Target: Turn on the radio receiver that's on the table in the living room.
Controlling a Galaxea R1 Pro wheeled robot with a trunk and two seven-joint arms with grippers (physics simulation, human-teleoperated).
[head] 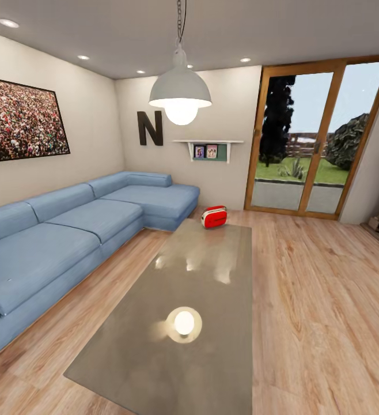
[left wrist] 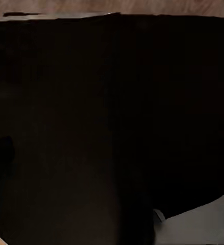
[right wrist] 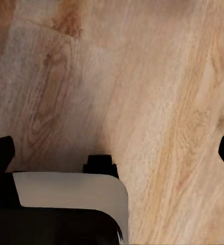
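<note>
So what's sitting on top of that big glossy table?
Just the red radio receiver, at the far end of the table. The rest of the glass top carries reflections of the pendant lamp.

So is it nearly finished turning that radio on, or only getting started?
Only getting started. Done: it is in the living room, facing the table lengthwise. In hand: nothing yet; the right wrist view looks down at bare wood floor. Left: get along to the far end, where the red radio sits near the sofa, then reach out and switch it on.
</note>
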